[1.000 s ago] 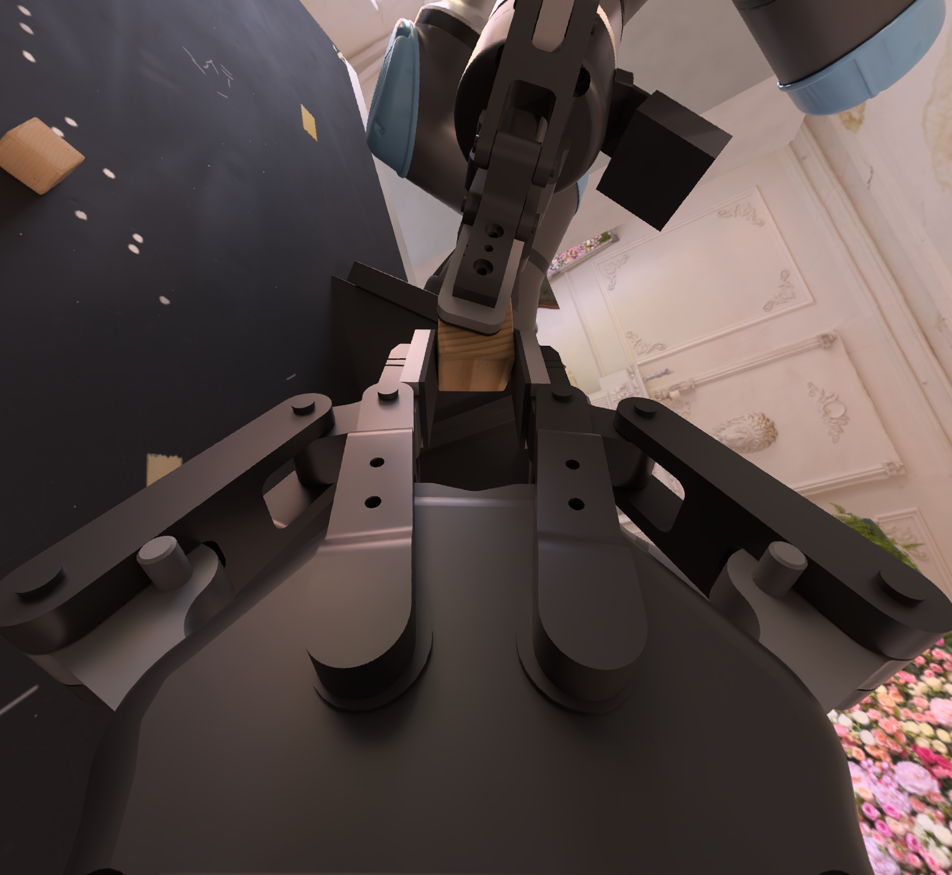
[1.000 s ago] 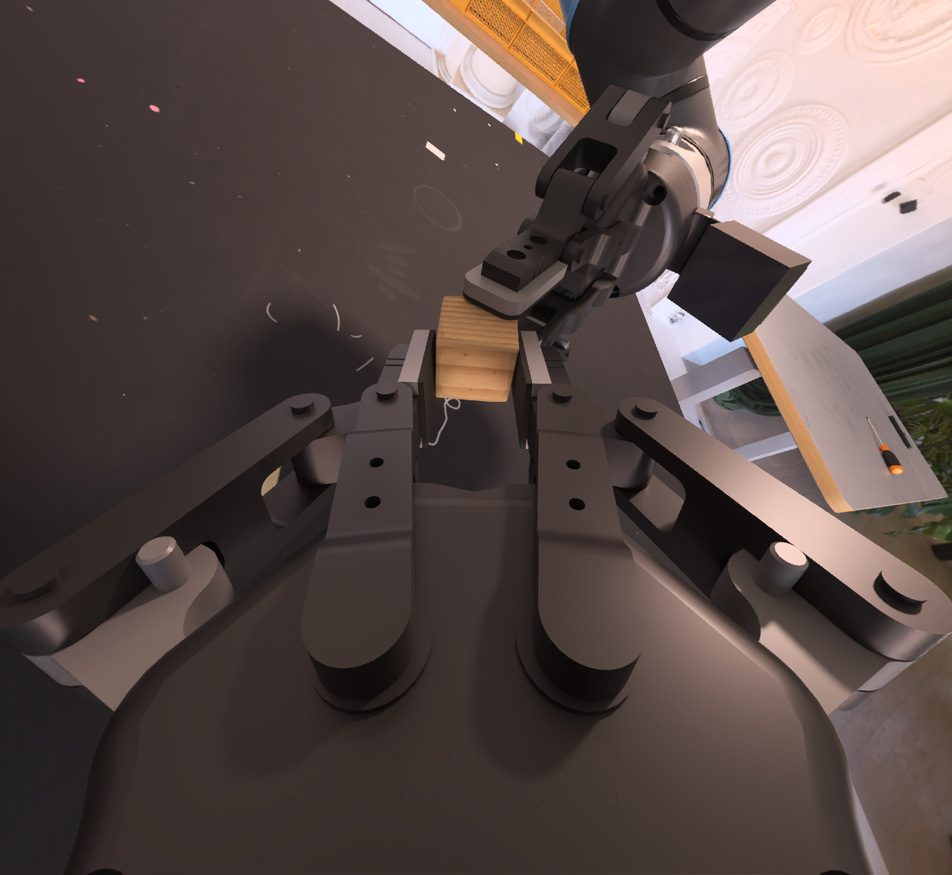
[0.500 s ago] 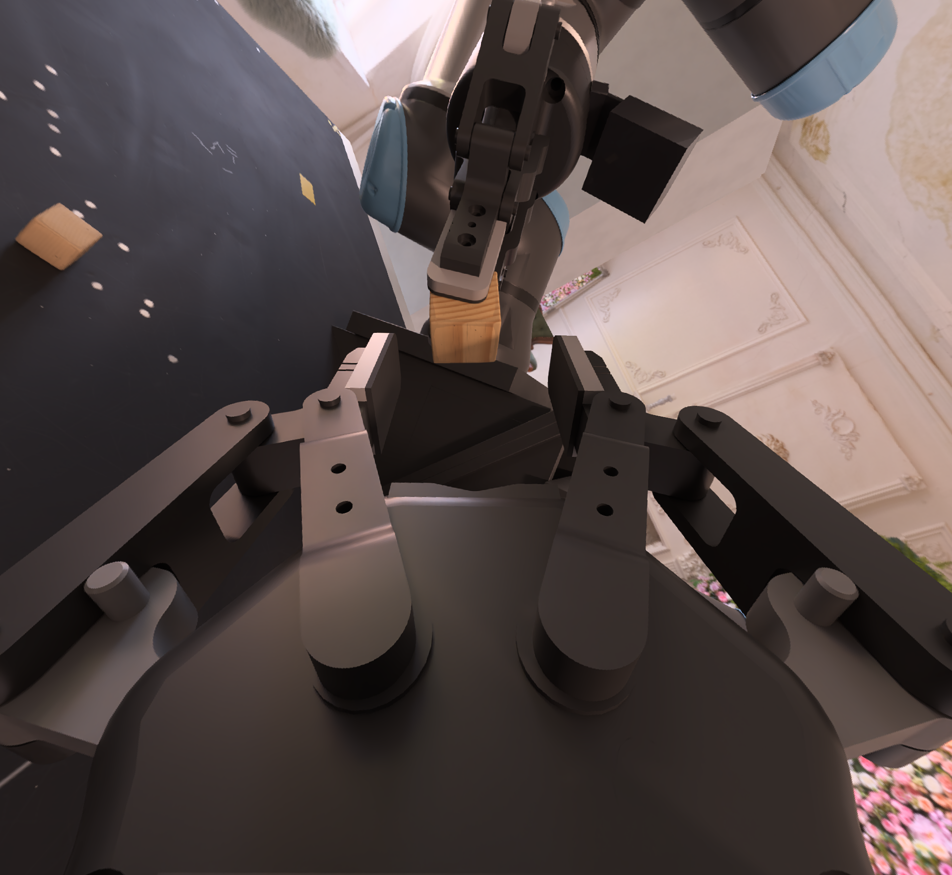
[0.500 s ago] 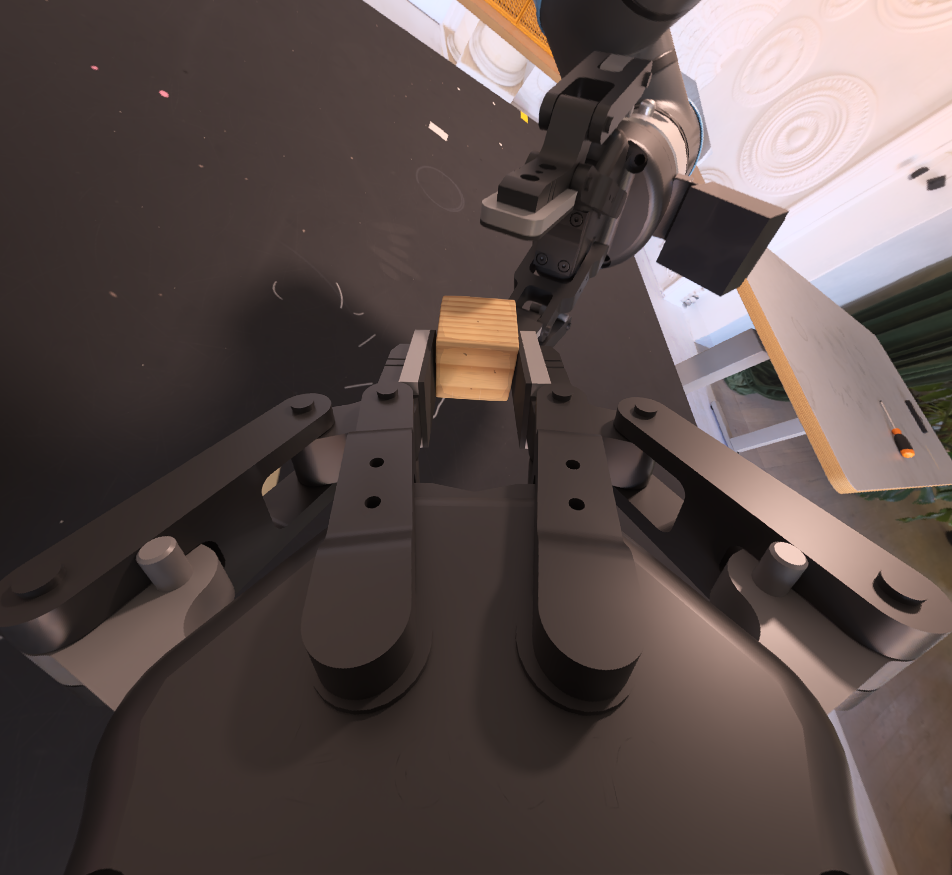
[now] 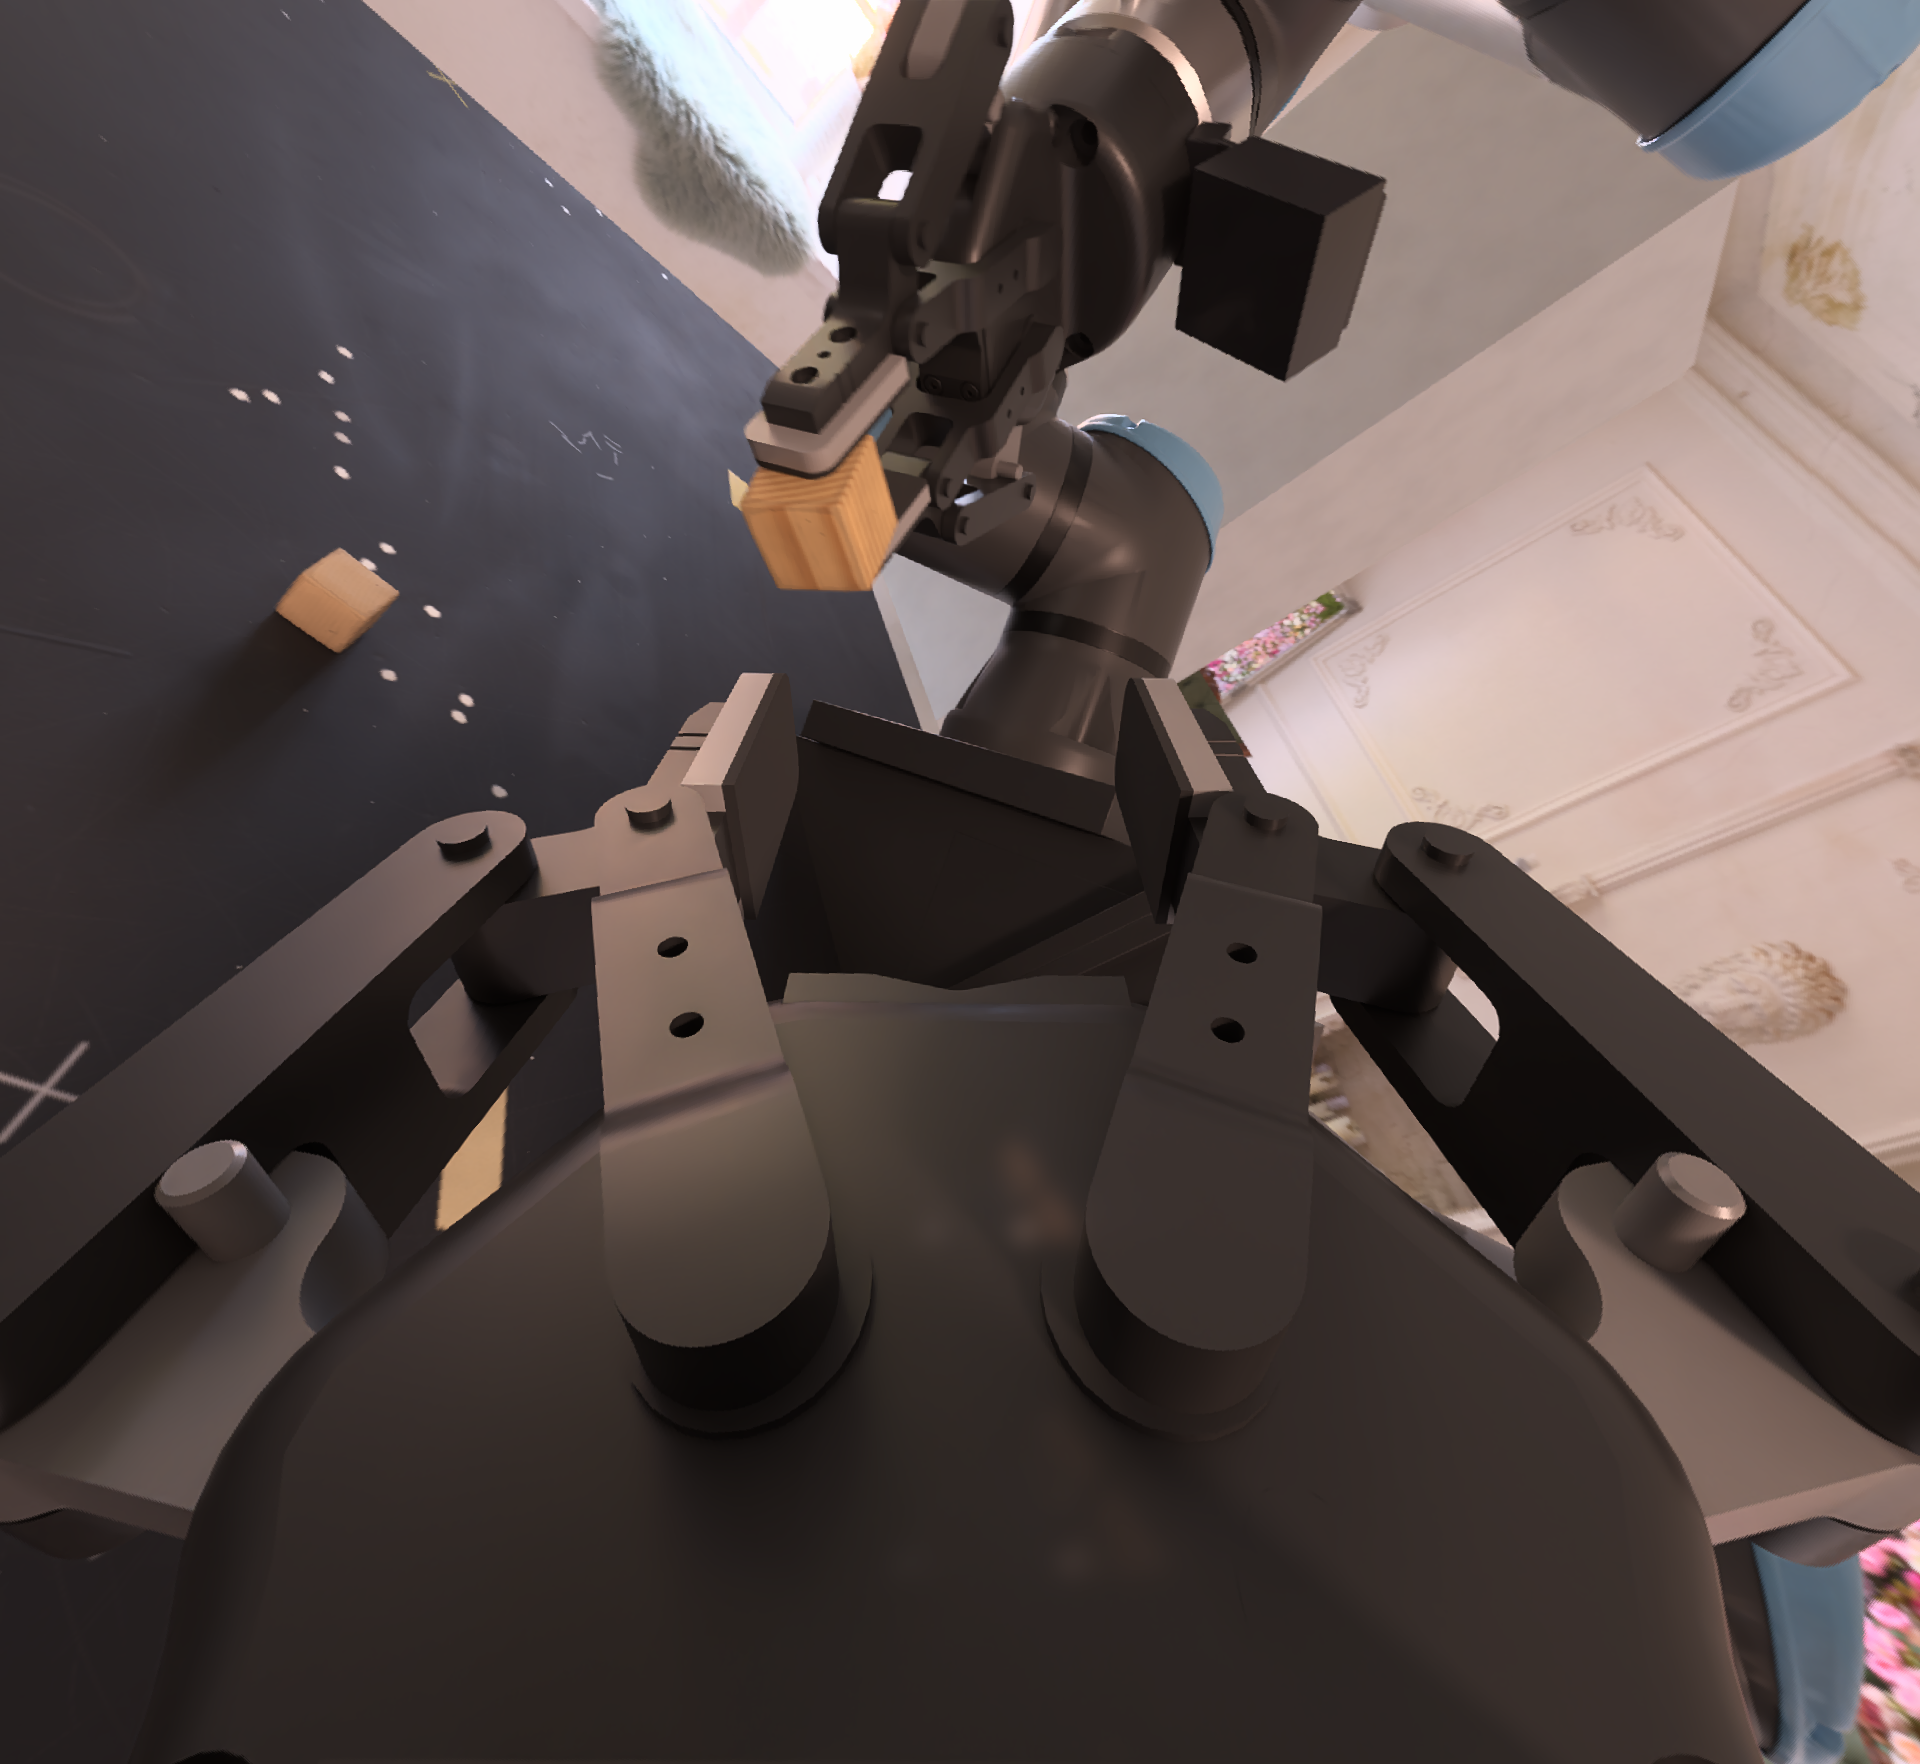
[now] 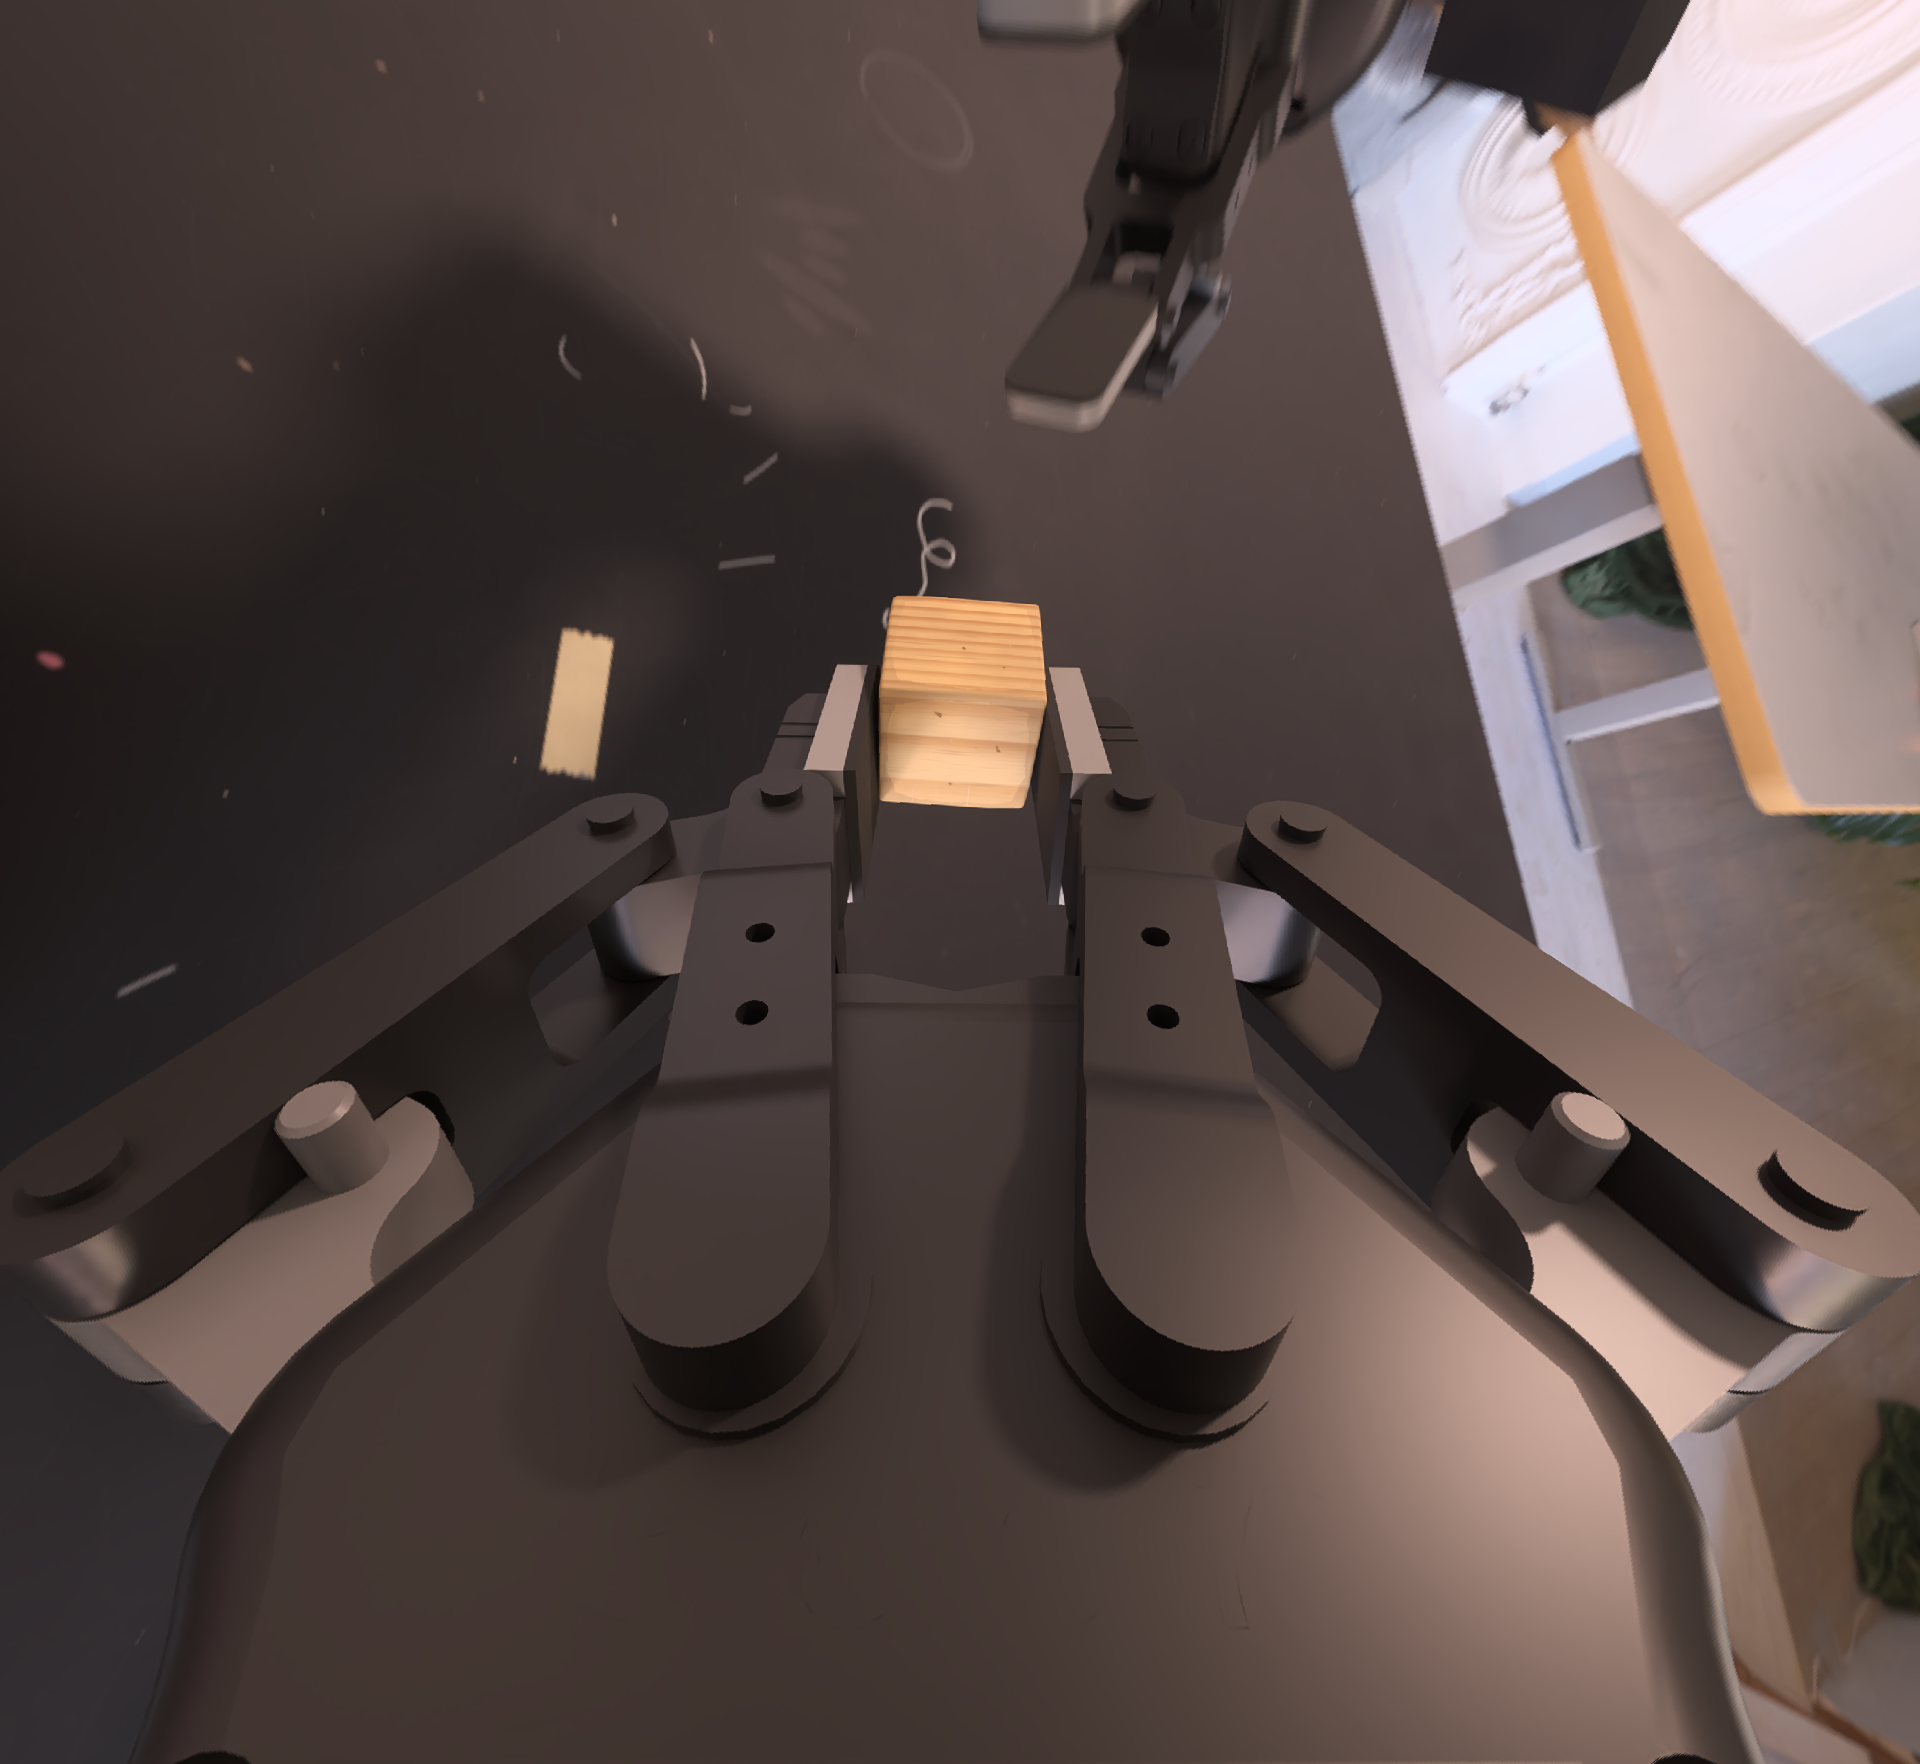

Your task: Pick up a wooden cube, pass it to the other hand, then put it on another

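Observation:
My right gripper is shut on a wooden cube, held above the dark table. The same cube shows in the left wrist view, clamped in the right gripper up ahead. My left gripper is open and empty, with its jaws wide apart and well clear of the held cube. It also shows in the right wrist view, open, at the upper right. A second wooden cube lies on the table at the left.
A strip of tan tape lies on the table left of the right gripper. The table's edge runs along the right, with a wooden side table beyond it. A grey furry rug lies past the table's far edge.
My left gripper let go of the cube, opened wide and drew back. The right gripper kept the cube and moved away from the left gripper with it.

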Motion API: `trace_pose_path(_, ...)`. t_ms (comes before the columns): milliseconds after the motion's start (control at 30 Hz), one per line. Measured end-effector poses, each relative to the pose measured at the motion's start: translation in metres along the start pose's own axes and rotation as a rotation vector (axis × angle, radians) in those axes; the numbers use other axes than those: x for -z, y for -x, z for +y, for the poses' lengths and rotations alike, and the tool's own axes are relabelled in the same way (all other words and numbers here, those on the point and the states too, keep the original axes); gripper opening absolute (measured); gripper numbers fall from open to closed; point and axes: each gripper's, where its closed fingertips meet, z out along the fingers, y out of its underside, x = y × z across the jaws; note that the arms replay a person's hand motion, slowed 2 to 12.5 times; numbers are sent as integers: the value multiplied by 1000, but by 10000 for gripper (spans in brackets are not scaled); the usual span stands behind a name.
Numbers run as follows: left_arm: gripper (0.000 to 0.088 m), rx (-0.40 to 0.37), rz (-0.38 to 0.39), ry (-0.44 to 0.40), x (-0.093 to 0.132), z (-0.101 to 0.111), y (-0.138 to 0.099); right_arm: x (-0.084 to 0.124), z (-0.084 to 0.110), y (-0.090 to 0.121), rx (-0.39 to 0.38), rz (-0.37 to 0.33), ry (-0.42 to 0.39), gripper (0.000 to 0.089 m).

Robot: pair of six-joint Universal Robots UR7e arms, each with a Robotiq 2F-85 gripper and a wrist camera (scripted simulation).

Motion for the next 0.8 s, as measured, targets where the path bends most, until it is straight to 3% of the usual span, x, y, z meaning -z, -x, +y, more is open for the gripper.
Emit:
trace_pose_path(167,551,-45,-59,-30,5,1,-3,7,30,0,-46,-53,128,263)
trace_pose_path(500,463,-134,-208,-76,10,10,-5,20,103,3,-159,-163,403,263)
trace_pose_path(800,425,-189,-290,-115,9,23,-9,24,156,18,-276,-289,563,263)
